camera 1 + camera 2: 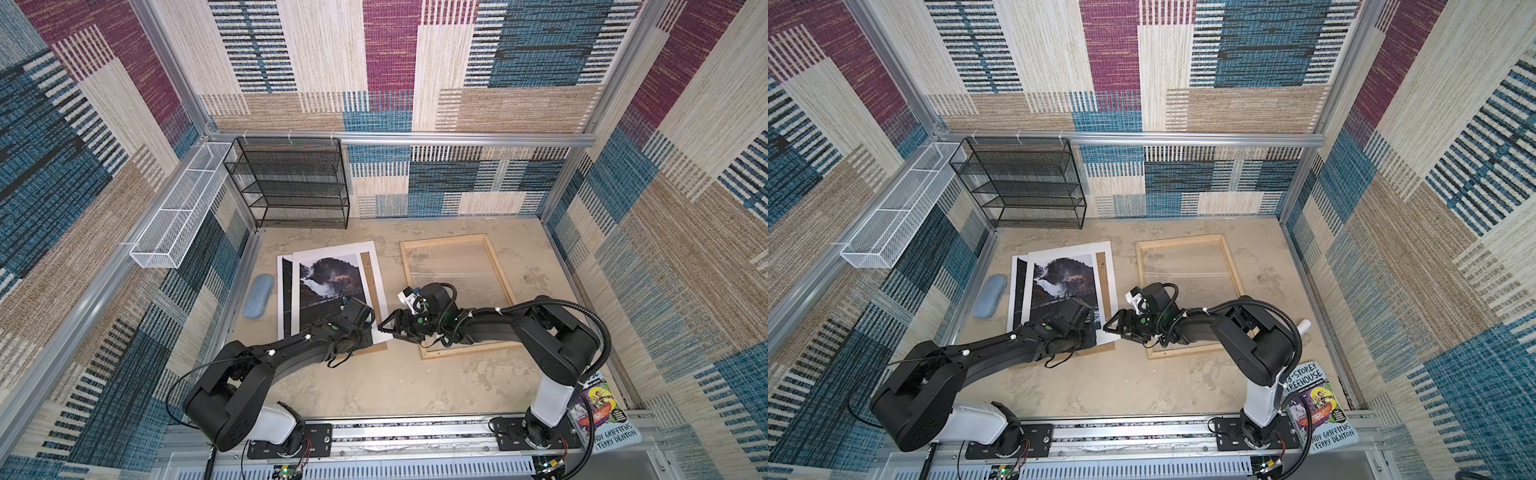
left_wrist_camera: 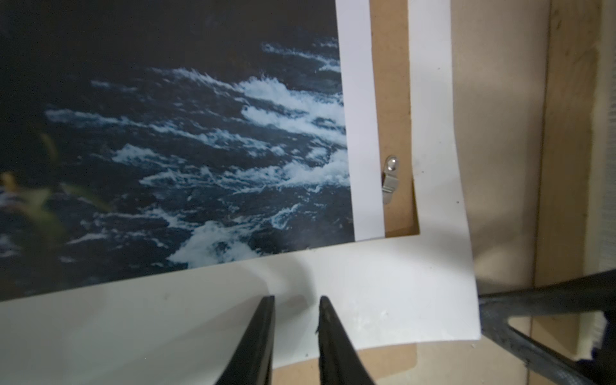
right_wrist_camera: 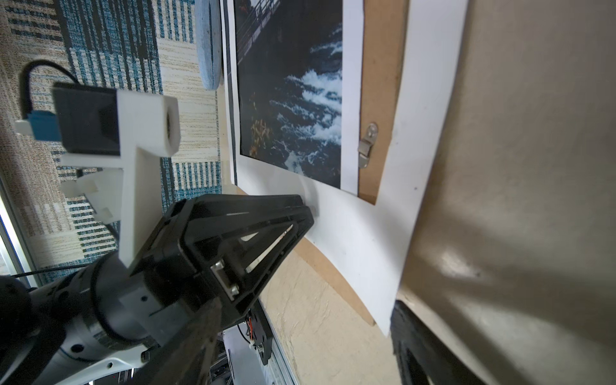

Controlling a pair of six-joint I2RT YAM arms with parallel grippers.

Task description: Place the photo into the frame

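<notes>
Photo lies on your desk, sandwiched between white mat and brown backing board, left of the frame. Your left gripper, narrowly parted, meets the mat's near edge. Your right gripper stands wide open beside its corner.

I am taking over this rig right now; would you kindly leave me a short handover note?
Left gripper: jaws narrowly apart, tips on the white mat board, holding nothing.
Right gripper: open, empty, by the mat board's near right corner.
Photo: lying askew under the mat board, left of the frame, which lies flat without it.
Done: nothing placed yet. Left: pick up the photo and lay it in the frame.
</notes>
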